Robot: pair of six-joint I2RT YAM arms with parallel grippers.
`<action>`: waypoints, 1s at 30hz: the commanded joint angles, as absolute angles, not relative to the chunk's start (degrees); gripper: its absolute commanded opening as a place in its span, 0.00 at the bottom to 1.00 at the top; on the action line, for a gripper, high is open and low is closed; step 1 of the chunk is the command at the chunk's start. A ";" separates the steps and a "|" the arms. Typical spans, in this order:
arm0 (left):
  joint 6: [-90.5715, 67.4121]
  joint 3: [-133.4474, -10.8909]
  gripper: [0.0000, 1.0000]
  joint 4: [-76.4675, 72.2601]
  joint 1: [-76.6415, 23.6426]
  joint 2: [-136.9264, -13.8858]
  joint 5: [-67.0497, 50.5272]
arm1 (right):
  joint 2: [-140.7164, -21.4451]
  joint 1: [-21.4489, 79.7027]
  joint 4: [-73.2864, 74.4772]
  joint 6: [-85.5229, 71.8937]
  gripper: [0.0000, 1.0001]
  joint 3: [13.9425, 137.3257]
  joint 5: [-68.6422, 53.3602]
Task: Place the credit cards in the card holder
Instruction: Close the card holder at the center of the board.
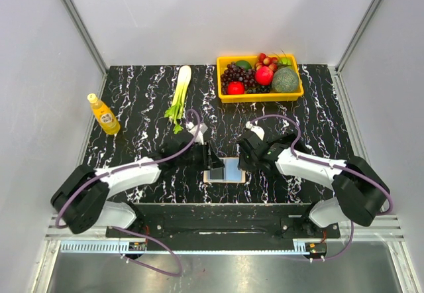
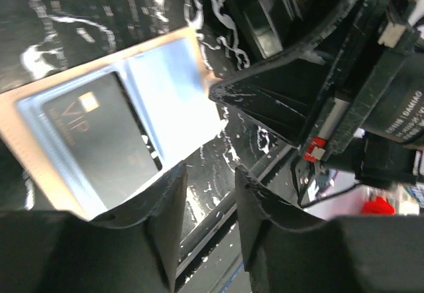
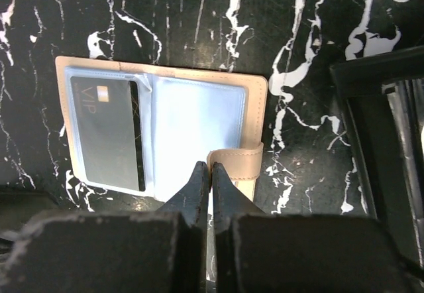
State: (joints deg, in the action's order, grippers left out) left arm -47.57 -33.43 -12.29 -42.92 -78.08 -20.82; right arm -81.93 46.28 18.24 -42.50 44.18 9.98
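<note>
1. Card holder [image 3: 199, 117] lies open and flat at the table's near middle, between both grippers. It has a beige border and light blue panels, with a dark VIP card [image 3: 109, 134] in one pocket.
2. Right gripper [image 3: 205, 167] has its jaws together, tips closed on the end of the clasp tab [image 3: 235, 160].
3. Left gripper [image 2: 211, 170] has its jaws apart with nothing between them, just beside the holder's left edge.
4. Black marbled table [image 1: 146, 101] carries a bottle [image 1: 104, 114], a leek [image 1: 179, 94] and a fruit tray [image 1: 260, 97], all well apart at the far side.
</note>
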 commanded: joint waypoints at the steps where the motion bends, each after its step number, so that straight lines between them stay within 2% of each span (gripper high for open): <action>1: -42.28 -36.12 0.51 4.09 -42.72 -70.94 -7.68 | -80.24 47.02 13.36 -42.37 0.00 45.26 6.07; 3: -41.57 -34.82 0.66 8.25 -42.19 -68.48 -4.15 | -80.77 47.29 13.36 -41.49 0.00 46.23 5.63; 6: -41.75 -31.65 0.76 10.89 -41.75 -65.57 -2.02 | -82.70 47.46 12.40 -39.04 0.00 47.11 2.39; 8: -42.62 -29.98 0.88 13.17 -41.75 -63.82 -0.79 | -84.45 49.04 12.30 -37.80 0.00 47.81 2.02; 11: -44.29 -26.29 0.99 14.41 -41.84 -59.60 -0.26 | -87.00 50.97 14.05 -36.30 0.00 49.30 2.28; 16: -48.68 -22.16 0.99 19.33 -41.75 -52.49 1.67 | -87.89 55.98 17.74 -36.12 0.00 49.92 3.95; 21: -52.55 -17.41 0.99 22.85 -41.84 -42.73 2.20 | -83.86 58.62 18.28 -36.13 0.00 46.24 2.20; 29: -53.44 -17.14 0.99 22.16 -42.28 -40.25 0.70 | -73.93 61.44 22.15 -41.38 0.00 40.18 3.05; 30: -53.26 -17.40 0.99 20.93 -42.36 -40.78 0.44 | -72.78 61.35 22.84 -43.48 0.14 39.30 5.43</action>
